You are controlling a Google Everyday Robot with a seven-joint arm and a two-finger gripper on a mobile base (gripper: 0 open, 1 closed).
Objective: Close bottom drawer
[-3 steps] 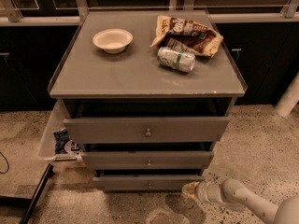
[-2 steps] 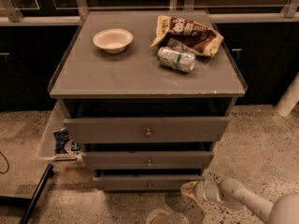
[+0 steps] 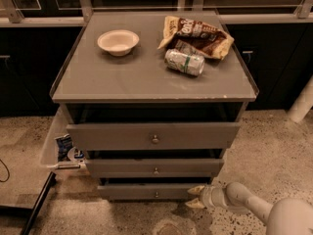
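- Gripper [image 3: 194, 197]: low by floor, at right end of bottom drawer's front; fingers [image 3: 196, 190] seen spread, nothing pinched; contact with front cannot be told.
- Bottom drawer [image 3: 142, 192]: lowest of three, slim front, tiny knob [image 3: 156, 195]. Dark gap shown above front; judged partly pulled out. Closing judged not yet done; inward push remains.
- Middle drawer [image 3: 122, 167], top drawer [image 3: 112, 136]: likewise seen drawn out.
- Cabinet top [image 3: 112, 80]: bowl [image 3: 118, 41], can [image 3: 184, 62] and chip bag [image 3: 200, 33] carried.
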